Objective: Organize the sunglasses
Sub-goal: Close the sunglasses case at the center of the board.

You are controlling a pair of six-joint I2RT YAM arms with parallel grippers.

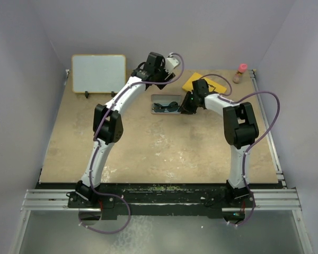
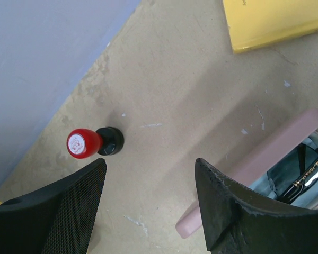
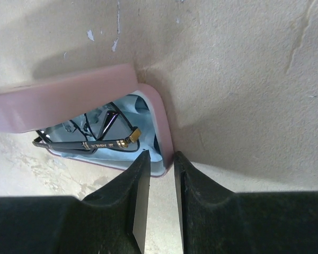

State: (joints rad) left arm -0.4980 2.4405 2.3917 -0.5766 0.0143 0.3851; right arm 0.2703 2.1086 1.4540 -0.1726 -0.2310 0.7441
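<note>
Nearest the camera, two white jointed robot arms are seen bolted at the near edge, the left arm [image 1: 108,124] and the right arm [image 1: 238,124] both stretched toward the far side. A tan, scuffed counter [image 1: 148,148] is spread beneath them. A white board with a pale wooden frame [image 1: 98,73] is laid at the far left corner. A flat yellow book-like object [image 2: 275,24] is placed near the far middle. Just before it, an open pink oblong case [image 3: 69,100] is set on the counter. A light blue cloth [image 3: 143,106] is seen inside it.

The sunglasses [image 3: 90,144], a small pair with thin black wire frame and dark lenses, are laid inside the case on the cloth, arms folded.

The left tool [image 2: 148,169] is held spread wide above the counter beside the case, with nothing between its fingers. The right tool [image 3: 161,156] is narrowed to a small gap at the case's corner. The rim is seen in that gap, but whether it is pinched cannot be told.

A small brown bottle with a pink cap [image 1: 240,73] is stood at the far right. A small black object with a red top [image 2: 93,142] is laid near the far wall.
</note>
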